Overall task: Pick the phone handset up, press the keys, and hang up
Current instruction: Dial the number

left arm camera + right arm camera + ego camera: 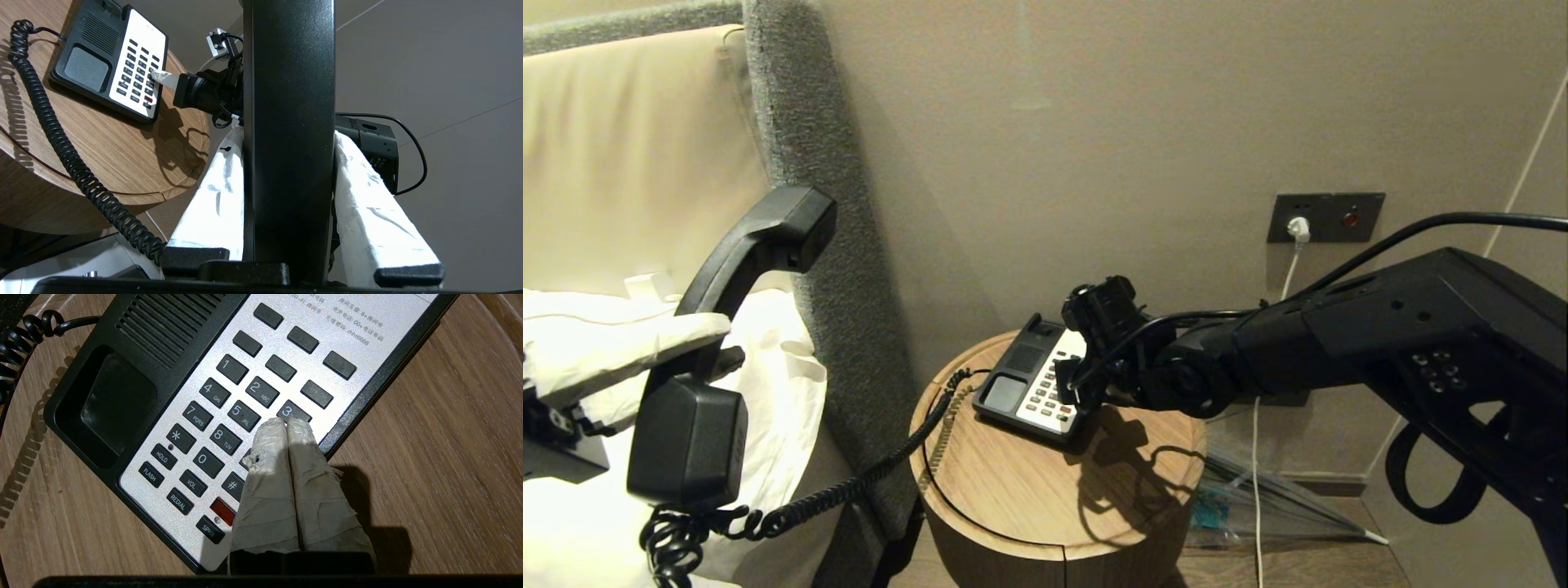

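The black phone handset (760, 237) hangs upright in the air at the left, over the bed. My left gripper (719, 343) is shut on its middle; in the left wrist view its white-wrapped fingers (216, 196) press on both sides of the handset (290, 122). The coiled cord (866, 482) runs down to the phone base (1013, 384) on the round wooden table (1029, 482). My right gripper (286, 422) is shut, its wrapped tips together. They rest on the keys (229, 416) just below the 3 key, hiding the key under them.
A grey padded headboard (800, 122) and white pillows (784, 392) stand to the table's left. On the wall behind is a socket plate (1327, 216) with a white plug and cable. A clear folded umbrella (1258, 498) lies on the floor right of the table.
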